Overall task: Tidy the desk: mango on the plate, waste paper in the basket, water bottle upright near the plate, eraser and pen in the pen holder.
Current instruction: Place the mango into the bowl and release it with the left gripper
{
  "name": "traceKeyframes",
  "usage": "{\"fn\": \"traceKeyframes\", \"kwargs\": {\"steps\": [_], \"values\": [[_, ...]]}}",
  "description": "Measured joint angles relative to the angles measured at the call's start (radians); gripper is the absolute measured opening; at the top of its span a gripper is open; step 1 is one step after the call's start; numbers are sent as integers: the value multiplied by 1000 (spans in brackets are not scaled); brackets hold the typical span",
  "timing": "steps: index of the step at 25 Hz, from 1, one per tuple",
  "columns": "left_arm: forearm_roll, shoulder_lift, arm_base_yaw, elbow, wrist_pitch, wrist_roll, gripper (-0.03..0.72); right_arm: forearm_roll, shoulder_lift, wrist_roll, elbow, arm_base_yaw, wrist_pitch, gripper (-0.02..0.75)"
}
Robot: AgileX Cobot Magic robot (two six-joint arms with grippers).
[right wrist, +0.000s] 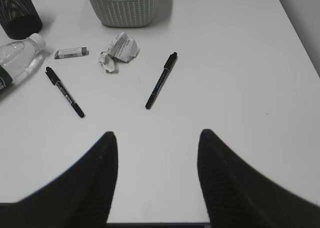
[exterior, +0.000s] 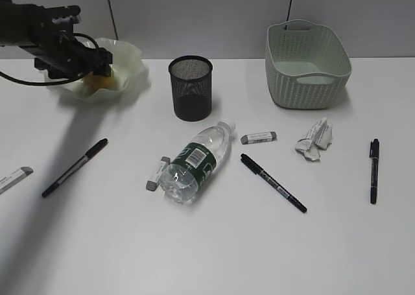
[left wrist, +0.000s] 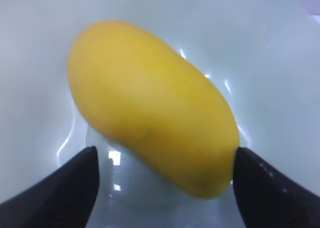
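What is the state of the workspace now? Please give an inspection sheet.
Surface: desk, white, bare in front.
Job's things: mango in plate; bottle lying down; paper outside basket; three pens and three erasers loose; holder upright.
Clutter: nothing seen.
Grippers: left gripper open around mango; right gripper open, empty.
Cables: black cable at left arm.
Surroundings: grey wall.

pale grey wall [exterior: 227,10] at back, dark vertical seams [exterior: 111,10] between its panels.
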Motion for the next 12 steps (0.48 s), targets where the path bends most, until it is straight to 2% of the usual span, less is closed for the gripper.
{"fn": "traceKeyframes", "kwargs": {"steps": [6,12], "values": [[4,-110,0,0,125,0,599,0,0,0,0,0,0,417],[39,-314,0,0,416,0,588,0,0,0,0,0,0,417]]}}
